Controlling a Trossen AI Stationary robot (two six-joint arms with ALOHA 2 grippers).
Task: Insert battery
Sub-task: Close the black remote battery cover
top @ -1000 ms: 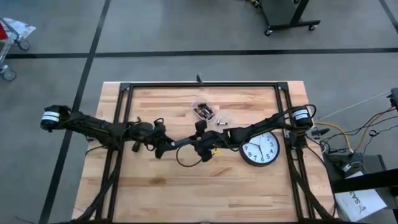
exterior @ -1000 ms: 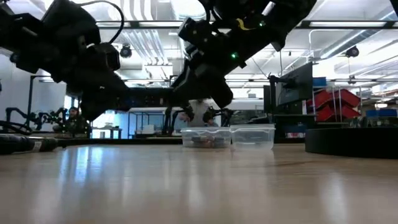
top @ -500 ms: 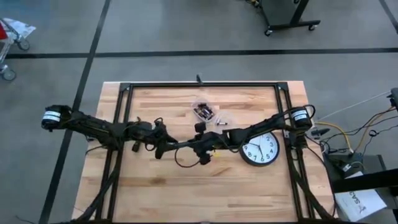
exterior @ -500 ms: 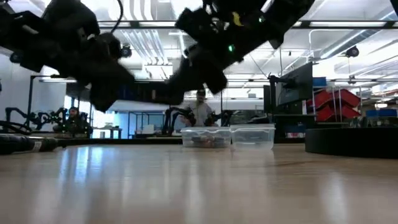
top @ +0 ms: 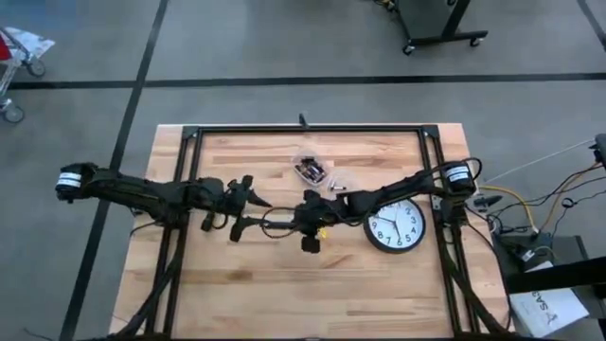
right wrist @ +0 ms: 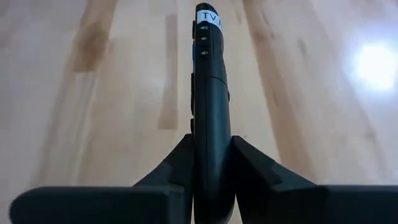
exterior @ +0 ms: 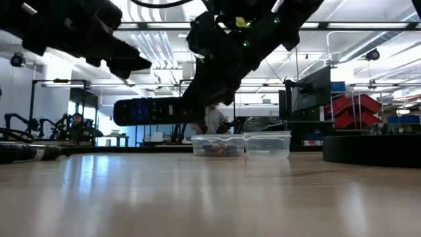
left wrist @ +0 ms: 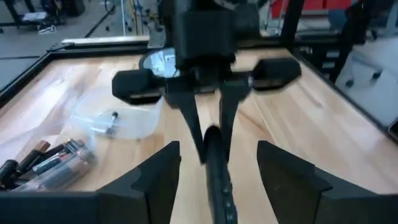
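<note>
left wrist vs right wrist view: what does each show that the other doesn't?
Only the left wrist view: the batteries in a clear tray, a second clear tray, part of the wall clock, the right gripper seen head-on, and the left gripper with jaws spread and empty. Only the right wrist view: the "TV" label on the remote's far end and its buttons. Both: the black remote clamped edge-on in the right gripper, above the wooden table.

Black TV remote (right wrist: 210, 106), level above table, batteries (left wrist: 46, 163) in clear tray
</note>
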